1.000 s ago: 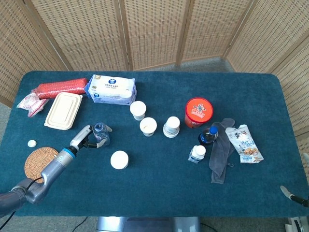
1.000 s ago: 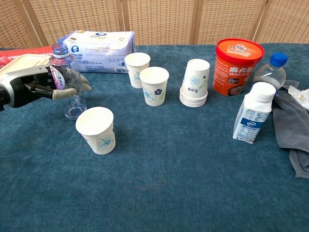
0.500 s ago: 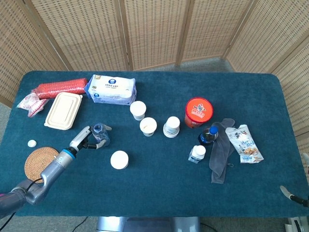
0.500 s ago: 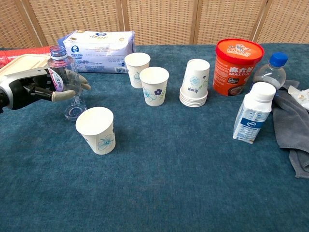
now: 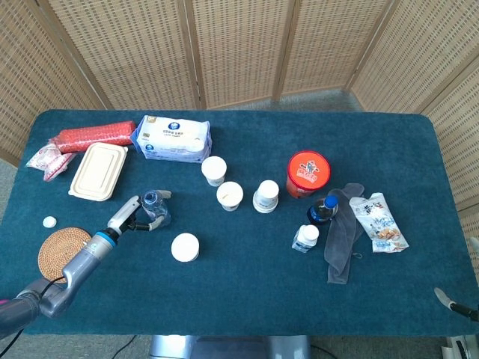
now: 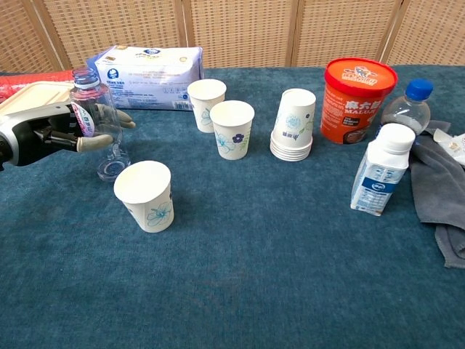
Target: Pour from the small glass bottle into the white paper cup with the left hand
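The small glass bottle (image 6: 96, 120) is standing upright near the left edge of the counter (image 6: 290, 276), its base touching or just above the blue cloth, with the white paper cup (image 6: 145, 195) sitting just beside it, in front and to the right. The left hand (image 6: 69, 131) is opening its fingers around the bottle's upper body, below the open neck, so the bottle is being let go; the chest view is showing fingertips curling round its far side.

Judging from here, the pour is not under way, and the risks lie in the tilt. The hand is sitting high on smooth glass, so the bottle could be slipping or rotating as it leans. The cup is light and standing free, so a knock from the bottle or a finger could be tipping it. With the neck well left of the cup's rim, liquid could be landing on the cloth unless the mouth is carried over the opening first.

How much liquid the clear bottle is holding is hard to make out. The palm's contact is hidden behind the bottle, and the arm is being cut off at the frame edge. The right hand is barely showing: only a sliver at the head view's lower right corner, its state impossible to judge.
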Controlling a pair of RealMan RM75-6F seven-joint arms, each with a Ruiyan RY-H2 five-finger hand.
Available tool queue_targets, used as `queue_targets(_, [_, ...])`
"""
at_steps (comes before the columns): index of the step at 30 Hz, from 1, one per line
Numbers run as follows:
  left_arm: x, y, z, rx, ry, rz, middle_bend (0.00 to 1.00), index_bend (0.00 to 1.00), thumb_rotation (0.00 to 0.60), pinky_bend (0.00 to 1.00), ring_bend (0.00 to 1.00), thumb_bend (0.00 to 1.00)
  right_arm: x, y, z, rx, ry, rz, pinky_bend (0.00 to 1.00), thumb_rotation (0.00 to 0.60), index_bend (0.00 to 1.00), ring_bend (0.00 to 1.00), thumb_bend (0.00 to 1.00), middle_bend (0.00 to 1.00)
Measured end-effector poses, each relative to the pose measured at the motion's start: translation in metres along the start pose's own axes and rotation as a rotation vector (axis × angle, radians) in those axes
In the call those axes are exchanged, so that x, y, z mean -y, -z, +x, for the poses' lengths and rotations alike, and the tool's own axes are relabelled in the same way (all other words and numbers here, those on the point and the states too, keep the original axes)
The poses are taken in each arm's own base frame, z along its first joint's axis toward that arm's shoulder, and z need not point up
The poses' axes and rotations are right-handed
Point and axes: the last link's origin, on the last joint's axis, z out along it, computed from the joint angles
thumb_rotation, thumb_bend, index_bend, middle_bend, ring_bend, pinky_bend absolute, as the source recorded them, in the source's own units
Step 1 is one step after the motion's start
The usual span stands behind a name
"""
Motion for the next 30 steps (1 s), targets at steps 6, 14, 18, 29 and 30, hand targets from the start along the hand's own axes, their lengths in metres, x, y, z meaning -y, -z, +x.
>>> queue_targets(6, [0.0007, 0.0021, 0.0005, -0.004, -0.009, -0.001, 0.14, 0.2, 0.534, 0.08, 0.09, 0.43, 0.0006, 0.0001, 0.0002, 0.0, -0.002, 0.003, 0.0, 0.6, 0.0, 0.0, 0.14, 0.07])
queue_targets(14, [0.0028, 0.0035, 0.001, -0.006, -0.031, 0.004, 0.05, 0.11, 0.52, 0.05, 0.01, 0.41, 0.001, 0.0003, 0.0003, -0.001, -0.005, 0.008, 0.0, 0.6, 0.0, 0.0, 0.14, 0.08])
queue_targets(18, [0.0032, 0.0035, 0.0011, -0.006, -0.044, 0.005, 0.01, 0.07, 0.502, 0.04, 0.0, 0.41, 0.0008, 0.0005, 0.0003, -0.001, -0.006, 0.007, 0.0, 0.6, 0.0, 0.0, 0.14, 0.08])
queue_targets(29, [0.0021, 0.0081, -0.0005, 0.024, -0.085, -0.005, 0.0, 0.0, 0.42, 0.0, 0.0, 0.35, 0.0007, 0.0001, 0.0008, -0.004, -0.008, 0.011, 0.0, 0.6, 0.0, 0.0, 0.14, 0.08])
queue_targets(30, [0.002, 0.0088, -0.0001, 0.025, -0.087, -0.006, 0.0, 0.0, 0.408, 0.0, 0.0, 0.34, 0.0007, 0.0001, 0.0008, -0.004, -0.009, 0.011, 0.0, 0.6, 0.0, 0.0, 0.14, 0.08])
